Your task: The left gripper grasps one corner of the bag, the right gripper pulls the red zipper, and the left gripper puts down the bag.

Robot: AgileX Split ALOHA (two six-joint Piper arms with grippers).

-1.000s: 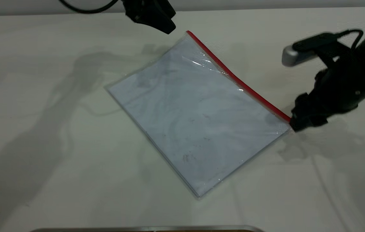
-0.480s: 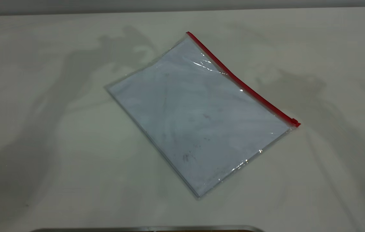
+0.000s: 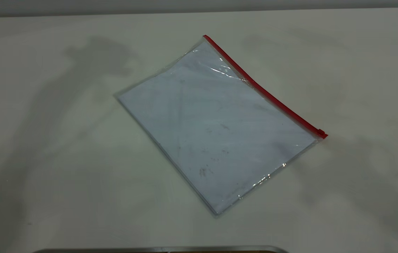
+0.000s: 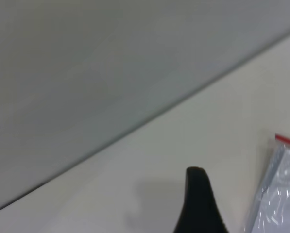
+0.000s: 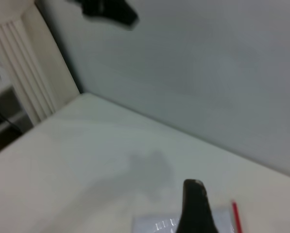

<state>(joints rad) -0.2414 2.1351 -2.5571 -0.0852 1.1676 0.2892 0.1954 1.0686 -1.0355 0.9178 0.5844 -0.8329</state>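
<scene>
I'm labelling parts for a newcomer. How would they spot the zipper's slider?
On the white table lies one clear bag, set at a slant. Follow the red zipper along its long edge to the corner nearer the camera: the slider is the small red knob there.

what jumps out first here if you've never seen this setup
A clear plastic bag lies flat and askew in the middle of the white table, nothing touching it. Its red zipper runs along the far right edge, with the small slider at the near end. Neither gripper shows in the exterior view; each wrist view shows one dark fingertip, the right one also another dark gripper part at the top.
</scene>
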